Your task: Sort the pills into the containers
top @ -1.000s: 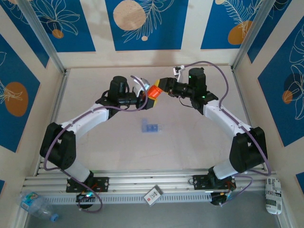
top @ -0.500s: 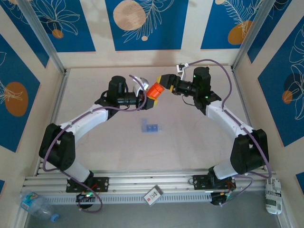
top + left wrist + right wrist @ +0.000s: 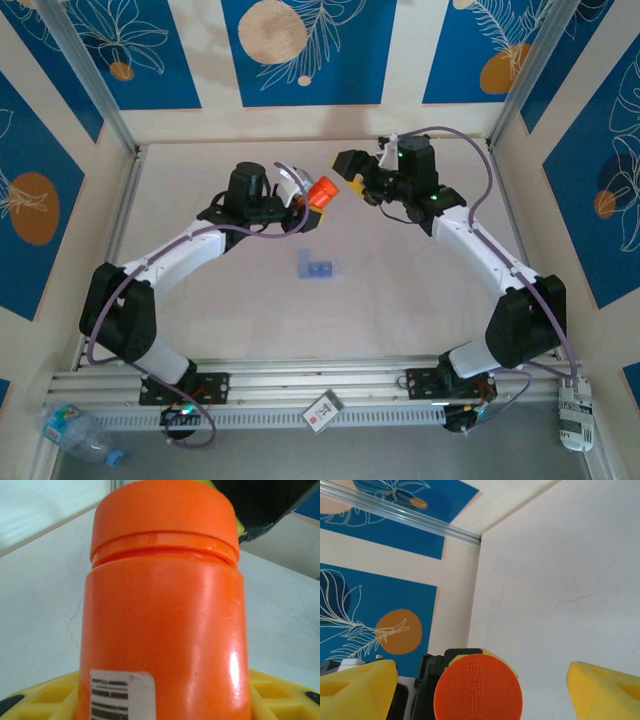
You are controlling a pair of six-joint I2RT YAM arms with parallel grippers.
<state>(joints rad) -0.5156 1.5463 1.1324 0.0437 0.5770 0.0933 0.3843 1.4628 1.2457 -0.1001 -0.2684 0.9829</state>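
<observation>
- Left gripper [image 3: 306,197] is closed around the base end of the orange bottle [image 3: 323,191]; in the left wrist view its fingers [image 3: 42,697] press on the bottle from both sides, level with the white label [image 3: 122,695].
- Long axis of the bottle runs straight out from the left gripper. In the top view it goes to the right and a little toward the far wall.
- Its cap [image 3: 162,515] is on and points away from the left wrist, toward the right gripper [image 3: 350,172].
- Right gripper stands just beside the cap end, not touching it. Its fingertips [image 3: 355,687] are spread wide, with nothing pinched, and the round face of the cap looks straight at the right wrist camera.
- Pale-blue containers [image 3: 318,268] lie flat on the table [image 3: 200,330], nearer to the arm bases and well apart from both grippers. Their long axis goes about left to right in the top view.
</observation>
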